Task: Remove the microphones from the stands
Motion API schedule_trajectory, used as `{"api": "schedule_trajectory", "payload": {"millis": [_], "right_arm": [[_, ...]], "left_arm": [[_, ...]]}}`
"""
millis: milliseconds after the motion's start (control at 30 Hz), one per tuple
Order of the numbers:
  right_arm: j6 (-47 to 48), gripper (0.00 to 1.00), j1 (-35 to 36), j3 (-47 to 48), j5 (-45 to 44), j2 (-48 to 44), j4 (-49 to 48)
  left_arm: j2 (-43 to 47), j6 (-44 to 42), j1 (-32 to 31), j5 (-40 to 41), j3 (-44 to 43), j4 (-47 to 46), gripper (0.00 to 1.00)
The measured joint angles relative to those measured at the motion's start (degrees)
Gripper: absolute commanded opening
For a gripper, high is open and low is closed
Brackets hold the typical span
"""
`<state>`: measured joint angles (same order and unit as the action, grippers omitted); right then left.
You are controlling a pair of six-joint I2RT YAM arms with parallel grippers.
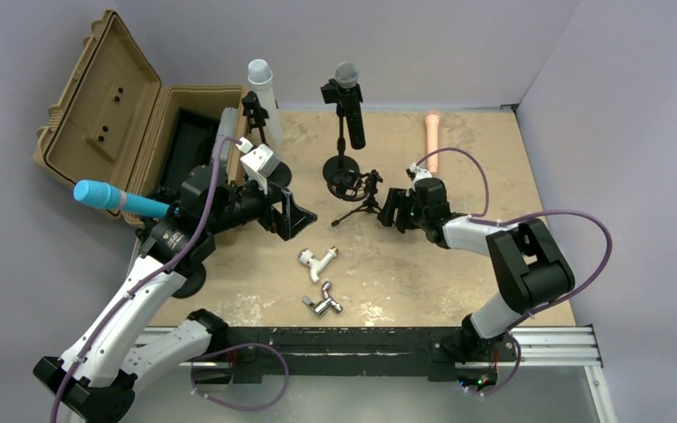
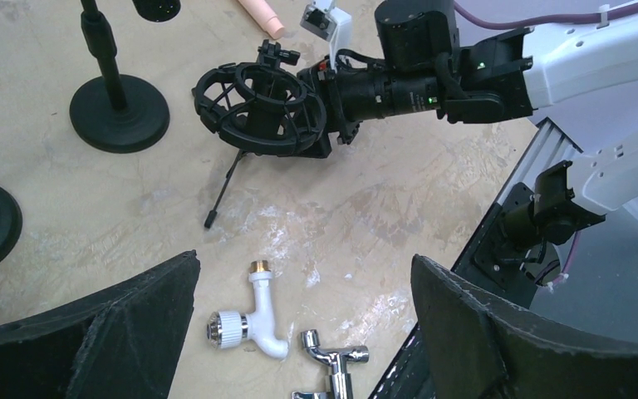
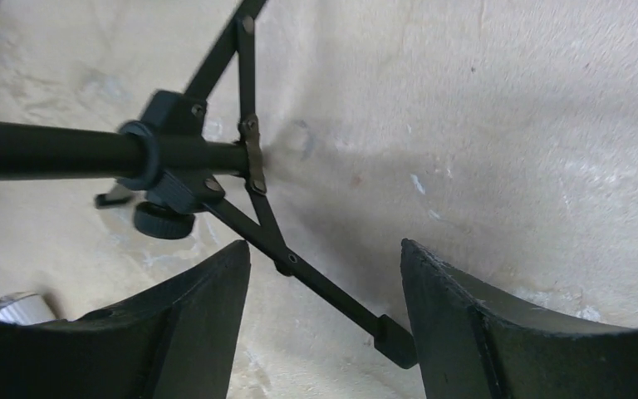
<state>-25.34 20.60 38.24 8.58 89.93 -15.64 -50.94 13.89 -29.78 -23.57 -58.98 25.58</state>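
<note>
Top external view gives you the black microphone (image 1: 350,106) upright in its round-based stand (image 1: 341,167) near the worktop's (image 1: 516,167) far edge. A white microphone (image 1: 261,88) and the open case (image 1: 106,115) crowd its left, and bare surface lies to its right as far as the pink microphone (image 1: 431,137). Your left jaws are spread wide and empty, with the white fitting (image 2: 253,320) and chrome tap (image 2: 332,362) showing between them; your right jaws, also parted and holding nothing, have a leg of the tripod stand (image 3: 241,158) running between them. From the left wrist you get only the microphone's lower tip, cut off at the top edge.
</note>
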Motion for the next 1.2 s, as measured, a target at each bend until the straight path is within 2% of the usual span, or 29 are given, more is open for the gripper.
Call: {"api": "schedule_trajectory", "payload": {"millis": [133,233,533,833,933,1200], "right_arm": [[0.9,0.41,1.46,0.83,-1.46,1.81,0.68],[0.9,0.33,2.23,2.12,-2.03,2.62,0.61],[-0.35,0.01,2.49,2.93,-6.08,3.13,0.68],[-7.41,0.0,1.55,3.28,-14.34,1.6,4.63],[-10.6,0.0,-1.97,0.92,-15.61,-1.33,5.99],[-15.85,0.0,-17.18,-3.93,-16.35,-8.0,9.75]], "left_arm": [[-0.04,0.0,0.0,0.02,-0.02,0.0,0.95],[-0.09,0.0,0.0,0.02,-0.02,0.02,0.95],[-0.11,0.0,-0.26,0.04,-0.04,0.07,0.95],[-0.11,0.0,-0.42,0.07,-0.04,0.22,0.95],[-0.09,0.0,-0.66,0.09,-0.04,0.22,0.95],[0.07,0.0,-1.16,0.07,-0.04,0.24,0.95]]}}
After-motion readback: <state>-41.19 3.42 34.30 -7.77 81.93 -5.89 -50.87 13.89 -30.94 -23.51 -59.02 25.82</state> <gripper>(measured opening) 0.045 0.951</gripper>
